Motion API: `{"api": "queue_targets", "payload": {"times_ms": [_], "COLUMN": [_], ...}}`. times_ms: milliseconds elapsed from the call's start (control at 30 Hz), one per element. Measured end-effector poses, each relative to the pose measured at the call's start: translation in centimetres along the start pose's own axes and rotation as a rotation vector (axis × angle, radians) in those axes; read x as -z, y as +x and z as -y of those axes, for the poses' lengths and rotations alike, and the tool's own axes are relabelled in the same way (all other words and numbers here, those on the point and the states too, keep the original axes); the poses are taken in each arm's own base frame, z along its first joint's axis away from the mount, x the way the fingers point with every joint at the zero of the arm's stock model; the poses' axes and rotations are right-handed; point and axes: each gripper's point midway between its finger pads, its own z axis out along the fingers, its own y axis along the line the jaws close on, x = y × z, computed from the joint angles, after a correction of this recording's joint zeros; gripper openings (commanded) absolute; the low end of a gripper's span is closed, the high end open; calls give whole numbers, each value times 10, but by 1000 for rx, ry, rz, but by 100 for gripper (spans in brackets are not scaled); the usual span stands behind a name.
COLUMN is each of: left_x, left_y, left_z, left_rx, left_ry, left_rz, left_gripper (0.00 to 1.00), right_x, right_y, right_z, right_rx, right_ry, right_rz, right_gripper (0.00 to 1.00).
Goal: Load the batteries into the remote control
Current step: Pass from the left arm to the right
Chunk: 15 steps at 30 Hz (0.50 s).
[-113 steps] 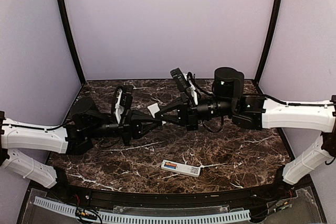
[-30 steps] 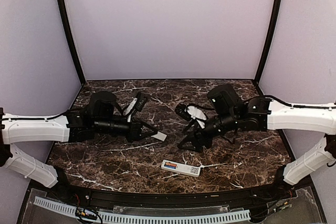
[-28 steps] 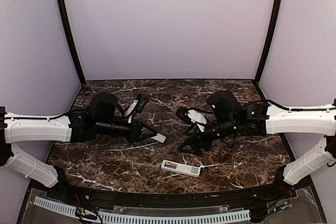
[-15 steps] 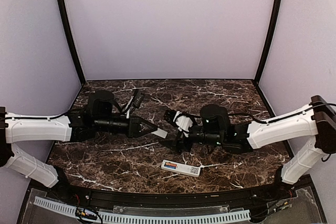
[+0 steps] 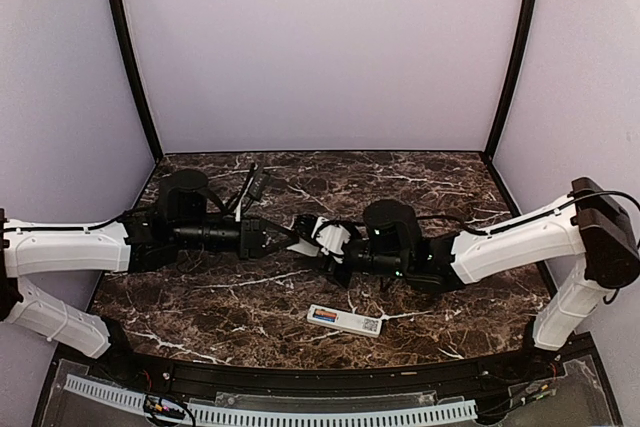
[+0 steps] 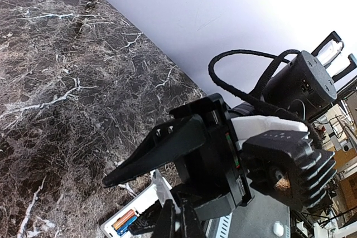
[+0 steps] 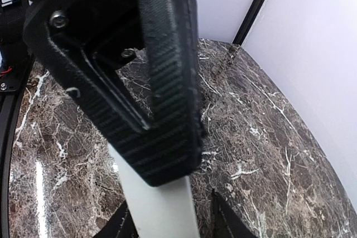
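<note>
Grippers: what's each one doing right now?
Left gripper: closed on the small white cover.
Right gripper: at the same cover; its grip cannot be told.

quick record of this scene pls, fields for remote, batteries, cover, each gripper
remote control: lying on the table near its front edge, compartment open
batteries: orange and blue, side by side in the remote control
cover: small flat white piece, held up between the two arms
left gripper: shut on the cover
right gripper: at the cover, grip unclear
</note>
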Motion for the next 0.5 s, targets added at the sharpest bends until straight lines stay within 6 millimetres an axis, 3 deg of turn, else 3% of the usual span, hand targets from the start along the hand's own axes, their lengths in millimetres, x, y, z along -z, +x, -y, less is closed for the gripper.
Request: {"api": "queue_targets", "payload": {"times_ms": [267,500], "left_x": [0,0], "left_y": [-2,-2], "left_z": [2,5], "left_rx": [1,-3], "left_ry": [9,21], "left_rz": [8,8], "left_gripper": [0,0], "right_x": [5,11], "right_y": [-6,-6], "right_z": [-2,-4], "right_rx": [21,29], "right_ry": [26,19], "right_rz": [-2,-23], "right_gripper": [14,8]}}
